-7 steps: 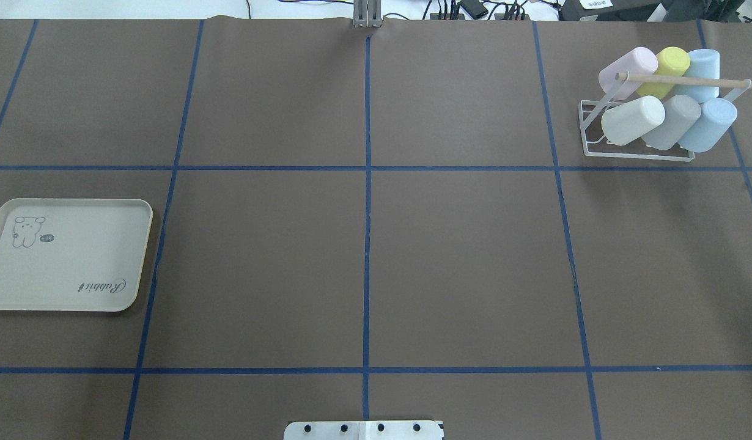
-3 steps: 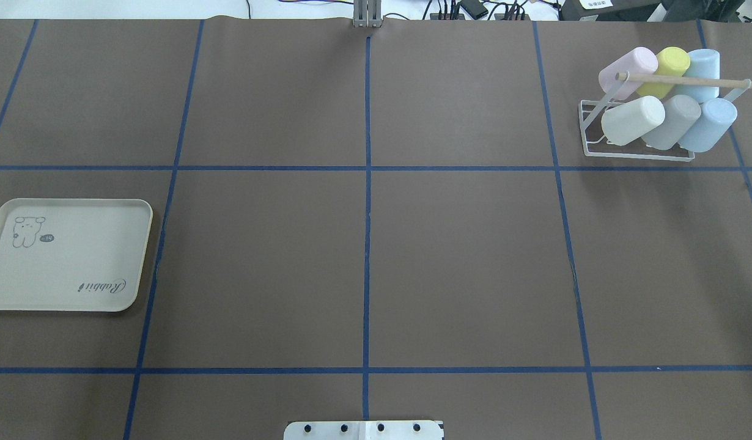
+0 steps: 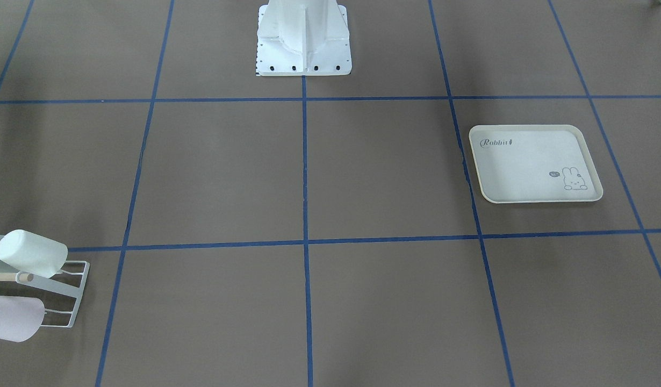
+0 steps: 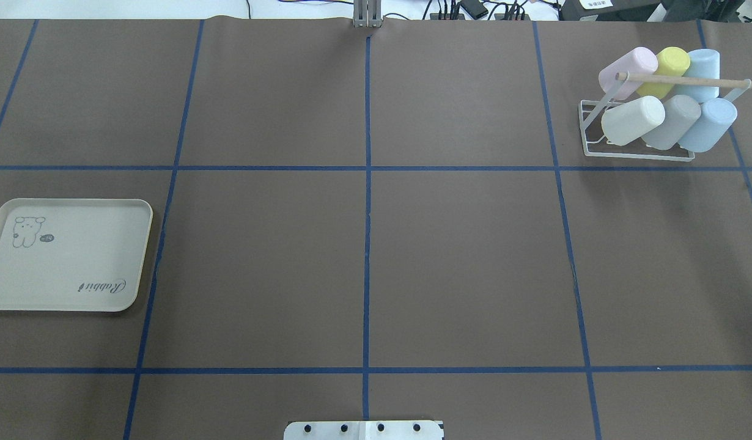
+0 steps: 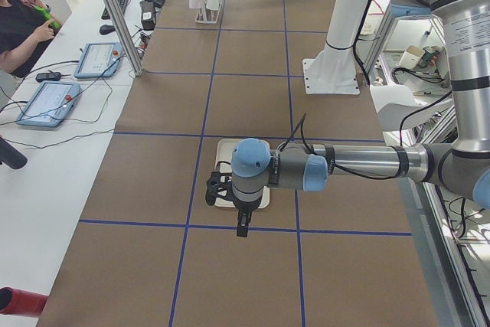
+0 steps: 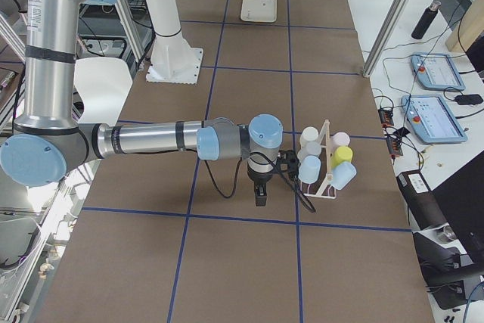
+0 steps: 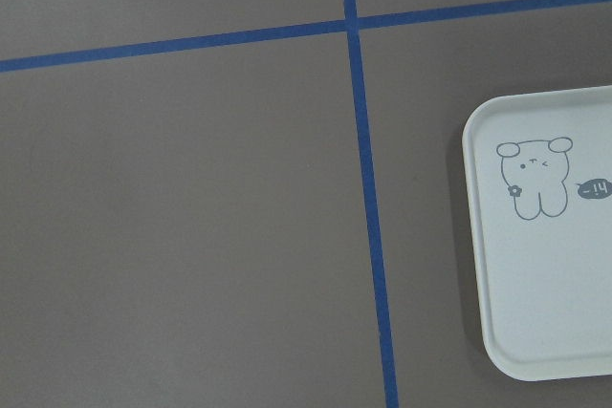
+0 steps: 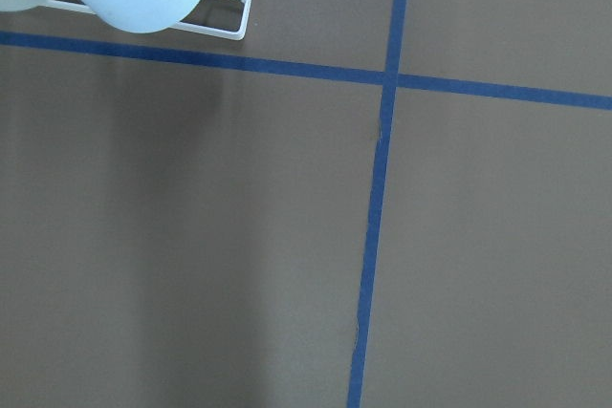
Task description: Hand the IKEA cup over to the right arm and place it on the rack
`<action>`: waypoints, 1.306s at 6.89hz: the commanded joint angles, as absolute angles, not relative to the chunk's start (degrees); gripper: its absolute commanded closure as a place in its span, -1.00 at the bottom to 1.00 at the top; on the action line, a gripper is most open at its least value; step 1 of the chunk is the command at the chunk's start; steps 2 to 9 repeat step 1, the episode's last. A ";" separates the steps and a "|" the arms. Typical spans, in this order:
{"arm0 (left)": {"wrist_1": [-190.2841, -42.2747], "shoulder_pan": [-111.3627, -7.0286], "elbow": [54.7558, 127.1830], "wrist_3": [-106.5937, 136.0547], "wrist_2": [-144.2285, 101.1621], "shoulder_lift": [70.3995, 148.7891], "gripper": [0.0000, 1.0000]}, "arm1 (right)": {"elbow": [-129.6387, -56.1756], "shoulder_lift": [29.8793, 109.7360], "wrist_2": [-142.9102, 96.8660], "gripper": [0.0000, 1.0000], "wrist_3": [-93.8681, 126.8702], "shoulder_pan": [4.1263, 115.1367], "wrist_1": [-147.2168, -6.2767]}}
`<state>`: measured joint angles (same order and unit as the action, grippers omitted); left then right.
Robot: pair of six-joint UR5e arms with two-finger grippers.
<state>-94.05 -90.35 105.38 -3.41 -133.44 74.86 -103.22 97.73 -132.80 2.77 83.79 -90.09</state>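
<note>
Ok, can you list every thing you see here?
wire rack with wooden dowel: one, white, table's far right corner.
plastic cups: six, pink, yellow, white, grey, two light blue, on the rack.
rabbit-print tray: one, cream, table's left side.
table with blue tape grid: one, brown, under everything.
tablets: two, blue-edged, side bench.
person: one, dark top, at that bench.
left arm: one, silver-grey, black left gripper near tray.
right arm: one, silver-grey, black right gripper near rack.

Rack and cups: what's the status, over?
Left tool by tray, right tool near rack; open or shut unclear. Six cups on rack. No cup on tray. Nothing in the way.
</note>
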 commanded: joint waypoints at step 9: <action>-94.13 -90.35 105.55 -3.43 -133.51 74.88 -1.00 | -103.27 97.73 -132.80 -1.00 2.99 83.59 -90.09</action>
